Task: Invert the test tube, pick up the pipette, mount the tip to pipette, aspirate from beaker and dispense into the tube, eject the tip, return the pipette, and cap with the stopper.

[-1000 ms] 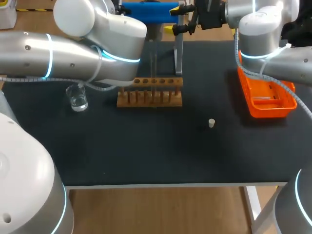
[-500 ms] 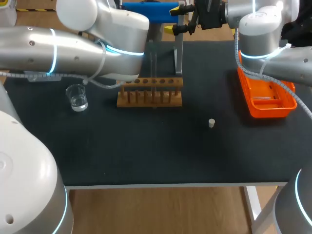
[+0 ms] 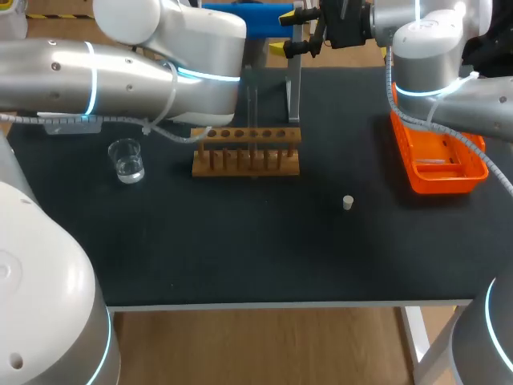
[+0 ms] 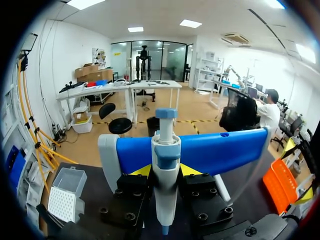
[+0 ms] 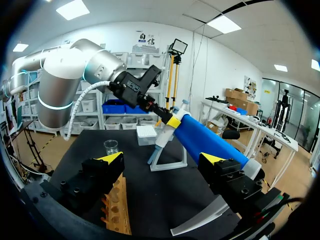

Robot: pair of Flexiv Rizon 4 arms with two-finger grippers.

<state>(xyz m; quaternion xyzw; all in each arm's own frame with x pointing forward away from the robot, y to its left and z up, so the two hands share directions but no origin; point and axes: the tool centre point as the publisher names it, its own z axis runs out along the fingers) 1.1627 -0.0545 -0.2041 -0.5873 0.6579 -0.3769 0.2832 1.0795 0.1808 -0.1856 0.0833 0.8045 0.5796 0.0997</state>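
Between the left fingers [image 4: 141, 171]: pipette [image 4: 165, 165], upright, yellow pads pressed to its barrel from both sides. Judged gripped. Just behind the pipette, blue holder [image 4: 220, 152]. Apparently being brought back down to it. No tip seen on the lower end. Right fingers [image 5: 111, 159] spread wide, nothing between them.

Progress, as judged:
- Inversion probably done: test tube [image 3: 252, 104] upright in wooden rack [image 3: 246, 152], well apart from both sets of fingers. Too faint to confirm which end is up.
- Pipette return in hand.
- Left to do: let go of pipette at its holder, cap.
- Stopper [image 3: 348, 202] loose on bench [image 3: 240, 249], far from either set of fingers, so capping not done.

View differences:
- Left wrist: shows pad contact on the barrel, and tip box [image 4: 64, 197] beside the left fingers. Pad contact hidden from the head view behind the left arm.
- Right wrist: shows the left fingers side-on at the pipette, well ahead of the right fingers, with the rack just under them.
- Head: alone shows the stopper and the tube standing in the rack.
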